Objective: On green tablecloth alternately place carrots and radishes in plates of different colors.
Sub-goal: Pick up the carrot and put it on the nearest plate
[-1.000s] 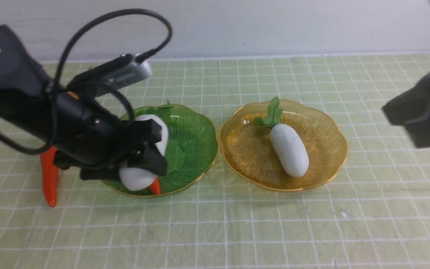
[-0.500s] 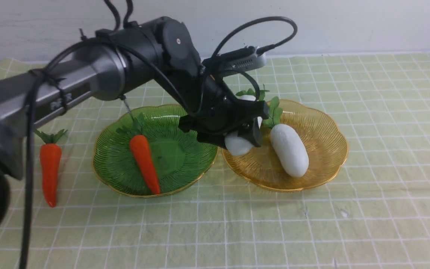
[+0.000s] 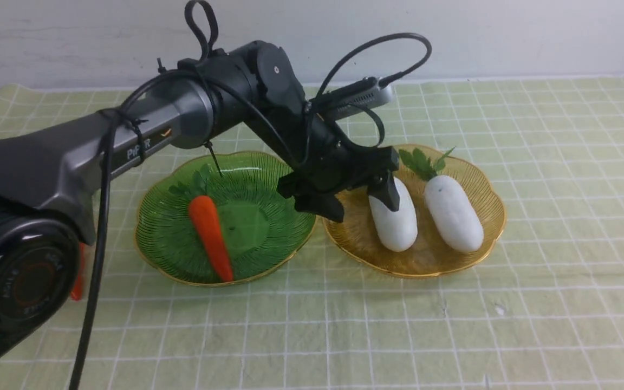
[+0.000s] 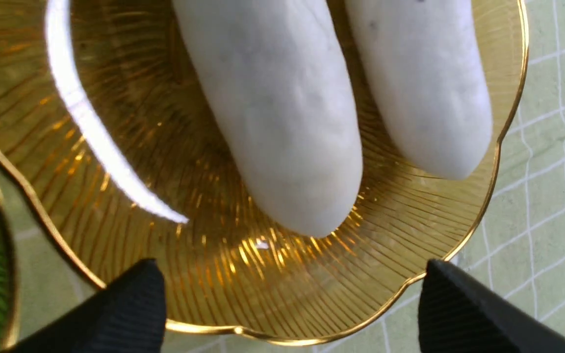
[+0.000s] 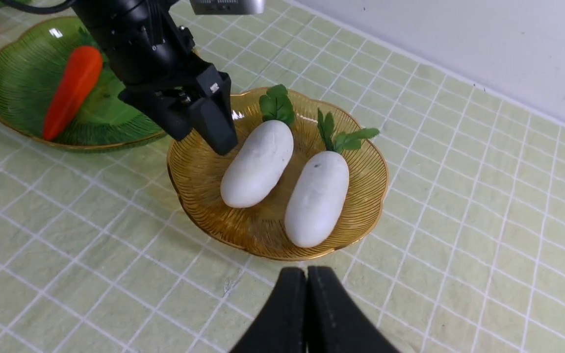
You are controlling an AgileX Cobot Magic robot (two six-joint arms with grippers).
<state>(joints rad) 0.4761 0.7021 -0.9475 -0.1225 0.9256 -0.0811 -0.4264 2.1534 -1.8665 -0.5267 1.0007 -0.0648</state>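
The left arm (image 3: 144, 135) comes in from the near left and reaches across toward the middle of the scene. Its grey forearm rises to a black joint, and from there the wrist bends steeply down and to the right. A black cable (image 3: 377, 49) loops above the wrist, where a small grey camera (image 3: 358, 97) is mounted. The left gripper (image 3: 359, 201) hangs low with its jaws spread wide, its two black fingers (image 3: 320, 207) well apart, one nearer and left, the other farther right. The right gripper (image 5: 307, 294) shows only from its own wrist, jaws pressed together, tips touching.
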